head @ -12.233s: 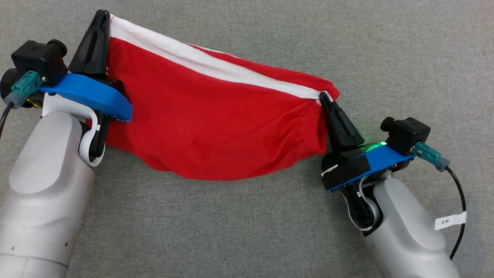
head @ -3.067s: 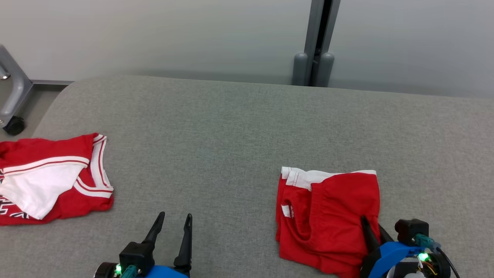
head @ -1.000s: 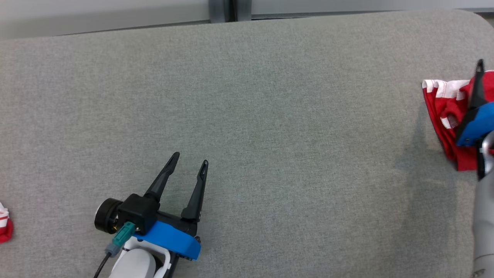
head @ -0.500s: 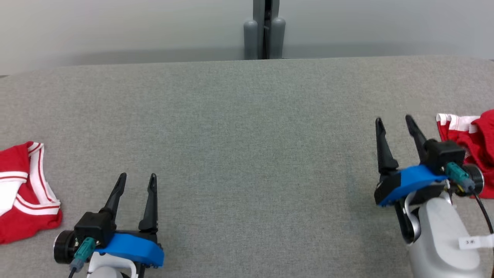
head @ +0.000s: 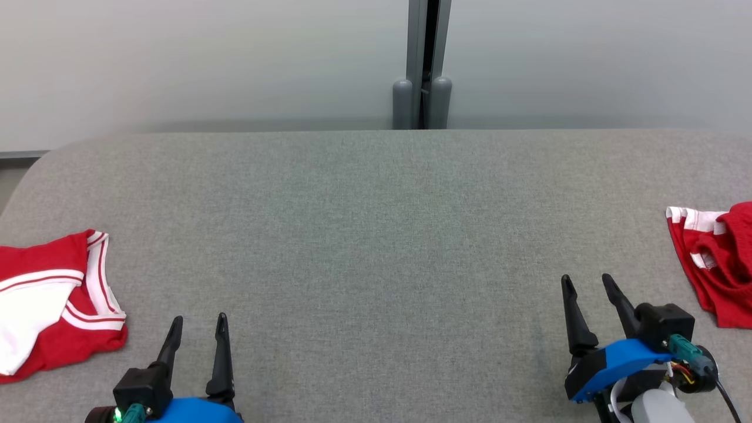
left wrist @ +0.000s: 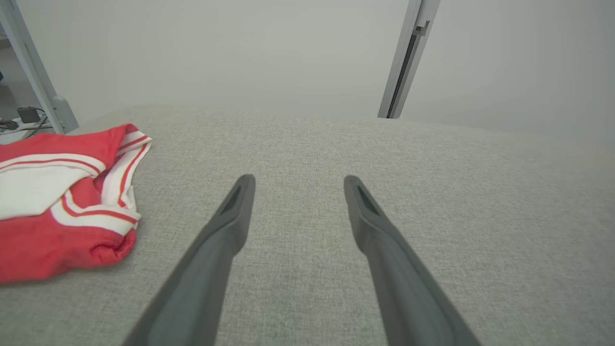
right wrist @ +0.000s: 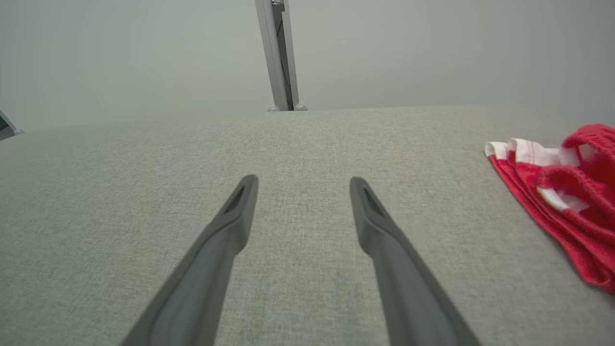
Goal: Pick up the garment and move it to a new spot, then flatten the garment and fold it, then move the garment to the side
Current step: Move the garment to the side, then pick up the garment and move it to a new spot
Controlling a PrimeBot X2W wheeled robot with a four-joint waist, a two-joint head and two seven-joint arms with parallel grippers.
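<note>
Finds folded red shorts (head: 714,264) at far right of grey surface (head: 376,235), well apart from right gripper (head: 586,278). Has right gripper and left gripper (head: 200,318) spread, empty. Probably soft, light, limp; best pinched at white-banded edge, through every layer.

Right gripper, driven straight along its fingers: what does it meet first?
Nothing nearby: ahead of the right gripper lies bare table, and the red shorts sit off to its right, out of line. If the fingers tilt down it would likely graze the table first; depth is unclear.
</note>
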